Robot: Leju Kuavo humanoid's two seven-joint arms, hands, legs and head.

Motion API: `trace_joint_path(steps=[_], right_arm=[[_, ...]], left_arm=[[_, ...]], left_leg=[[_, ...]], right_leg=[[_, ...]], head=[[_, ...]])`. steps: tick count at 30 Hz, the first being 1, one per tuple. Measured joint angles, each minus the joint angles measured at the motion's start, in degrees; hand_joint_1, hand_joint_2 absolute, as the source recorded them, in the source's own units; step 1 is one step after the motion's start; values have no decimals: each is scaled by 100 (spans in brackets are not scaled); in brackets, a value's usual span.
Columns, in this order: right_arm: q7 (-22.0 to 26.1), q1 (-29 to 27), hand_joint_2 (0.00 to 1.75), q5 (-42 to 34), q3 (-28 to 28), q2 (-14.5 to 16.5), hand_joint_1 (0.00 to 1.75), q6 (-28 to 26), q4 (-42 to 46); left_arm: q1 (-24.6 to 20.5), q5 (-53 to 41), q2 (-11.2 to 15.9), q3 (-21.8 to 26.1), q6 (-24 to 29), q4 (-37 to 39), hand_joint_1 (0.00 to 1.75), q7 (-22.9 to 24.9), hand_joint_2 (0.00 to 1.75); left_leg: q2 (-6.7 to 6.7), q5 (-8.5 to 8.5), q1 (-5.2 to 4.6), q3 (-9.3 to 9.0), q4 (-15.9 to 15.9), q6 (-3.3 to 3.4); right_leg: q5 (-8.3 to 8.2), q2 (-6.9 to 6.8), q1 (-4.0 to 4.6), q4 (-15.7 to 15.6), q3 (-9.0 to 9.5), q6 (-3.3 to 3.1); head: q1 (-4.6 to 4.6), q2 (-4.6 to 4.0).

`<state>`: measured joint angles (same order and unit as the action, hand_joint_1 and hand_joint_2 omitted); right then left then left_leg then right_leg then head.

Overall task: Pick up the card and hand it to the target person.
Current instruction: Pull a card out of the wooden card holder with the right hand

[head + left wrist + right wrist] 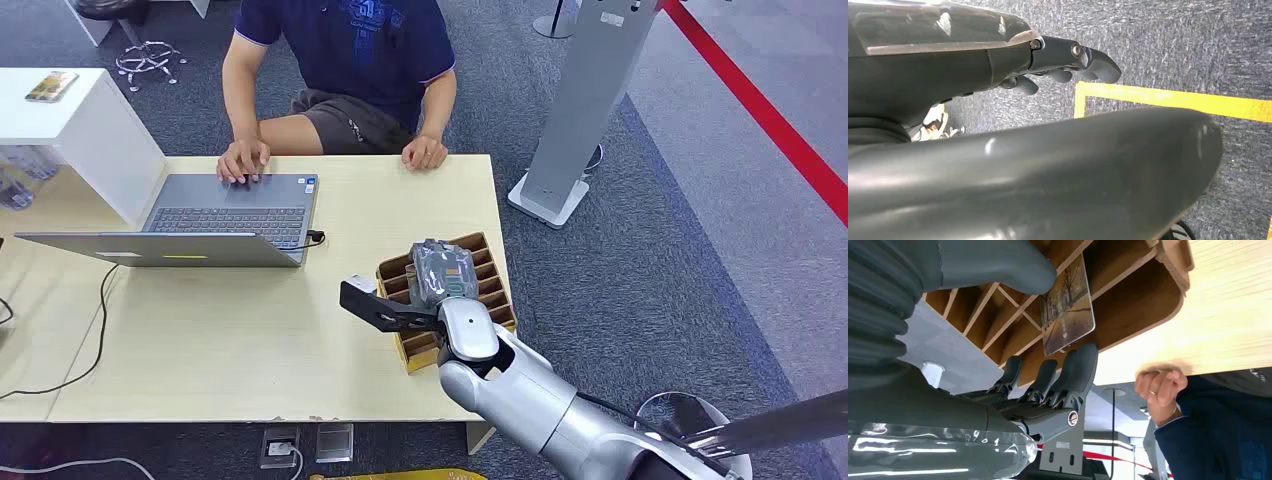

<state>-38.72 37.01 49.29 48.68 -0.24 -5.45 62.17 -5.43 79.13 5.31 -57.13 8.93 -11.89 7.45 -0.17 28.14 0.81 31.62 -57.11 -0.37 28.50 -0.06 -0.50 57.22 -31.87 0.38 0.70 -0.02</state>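
The card (1068, 310), printed with a tree-lined path, stands upright in a slot of the wooden card holder (497, 300) near the table's right edge. My right hand (440, 272) hovers over the holder and hides the card in the head view. At the wrist, the thumb (998, 265) sits by one edge of the card and the dark fingers (1073, 372) by the opposite edge, with a thin gap showing. The target person (340, 60) sits across the table, one hand (425, 152) resting on its far edge. My left hand (1083, 60) hangs over the carpet, holding nothing.
An open laptop (220, 215) lies at the table's left with the person's other hand (243, 160) on it, and a cable (100, 320) trails toward me. A white box (70, 130) stands far left. A grey stand (580, 110) rises off the table's right side.
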Motion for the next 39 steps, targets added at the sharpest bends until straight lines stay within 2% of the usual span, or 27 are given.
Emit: trace_joint_path(steps=[15, 36, 39], right_arm=[[-19, 0, 175, -5, 2, -2, 78, -3, -62], [-21, -5, 175, -43, 0, -4, 88, -5, -62], [-17, -5, 175, -45, 0, -4, 95, -5, -62]], left_arm=[[0, -12, 0, -37, -50, 0, 0, -31, 0], [0, -24, 1, -42, -71, -1, 0, -50, 0], [0, -25, 1, -42, -71, 0, 0, -55, 0]], left_leg=[[0, 0, 0, 0, 0, 0], [0, 0, 0, 0, 0, 0], [0, 0, 0, 0, 0, 0]], right_leg=[[0, 0, 0, 0, 0, 0], [0, 0, 0, 0, 0, 0], [0, 0, 0, 0, 0, 0]], head=[[-1, 0], [0, 1], [-1, 0]])
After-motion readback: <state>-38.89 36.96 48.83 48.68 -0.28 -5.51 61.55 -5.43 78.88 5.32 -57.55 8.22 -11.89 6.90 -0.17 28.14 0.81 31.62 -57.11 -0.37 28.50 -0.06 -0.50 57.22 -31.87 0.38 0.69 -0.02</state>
